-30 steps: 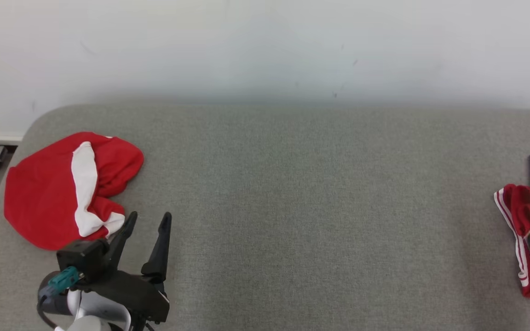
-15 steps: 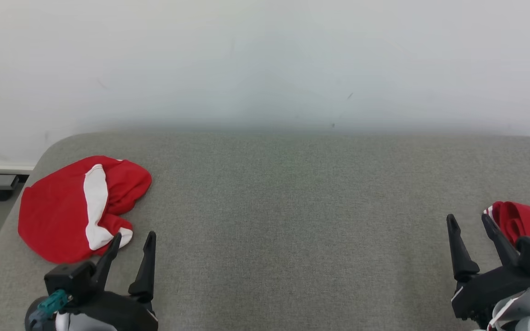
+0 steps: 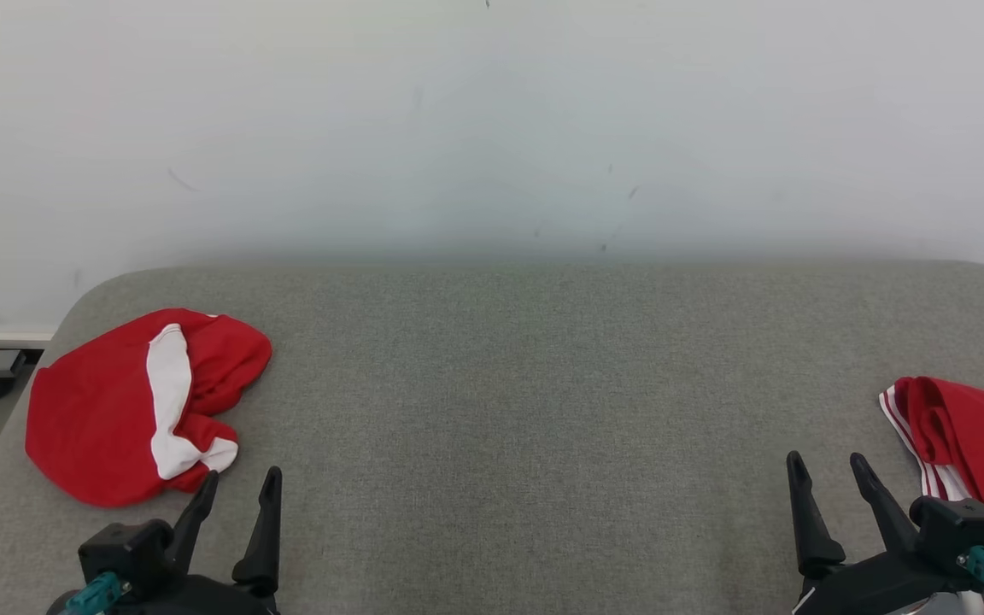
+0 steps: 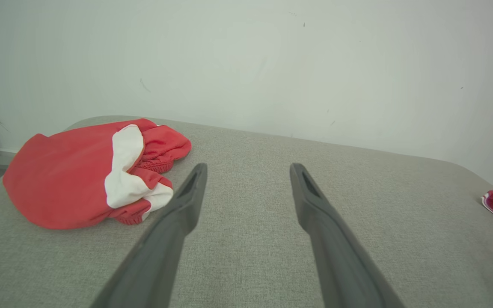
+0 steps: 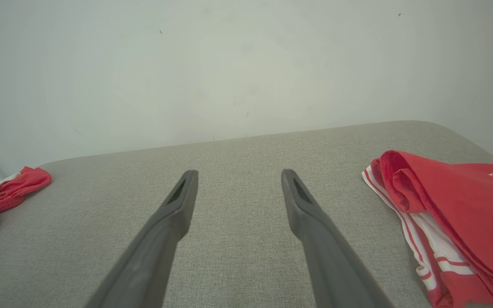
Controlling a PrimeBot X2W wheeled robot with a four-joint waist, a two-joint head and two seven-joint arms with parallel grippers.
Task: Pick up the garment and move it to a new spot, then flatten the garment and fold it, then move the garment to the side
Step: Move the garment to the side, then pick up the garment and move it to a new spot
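Crumpled red-and-white garment [image 3: 99, 410] lay in a loose heap at the left end of the grey fabric surface [image 3: 526, 401], close to the left edge and the rounded far-left corner. A white panel ran down its middle, and bunched red folds sat on its right side.

Left pincer [image 3: 240, 477] sat on the near side of that heap and slightly to its right, fingers pointing toward the far edge. Fingers stood well apart with nothing between them. The left fingertip was just beside the garment's near edge. It looked clear of the cloth, though the head view was too flat to be sure.

Folded red garment with white stripes [image 3: 979, 427] lay at the right end of the surface, well apart from the heap. A red layer was on top, a striped white-and-red layer showed beneath, and a rolled fold ran along its left side. The head view cut it off at the right.

Right pincer [image 3: 825, 461] sat just left of the folded piece on the near side, fingers spread, holding nothing, tips pointing toward the far edge.

A pale wall [image 3: 492, 128] rose behind the far edge of the surface.
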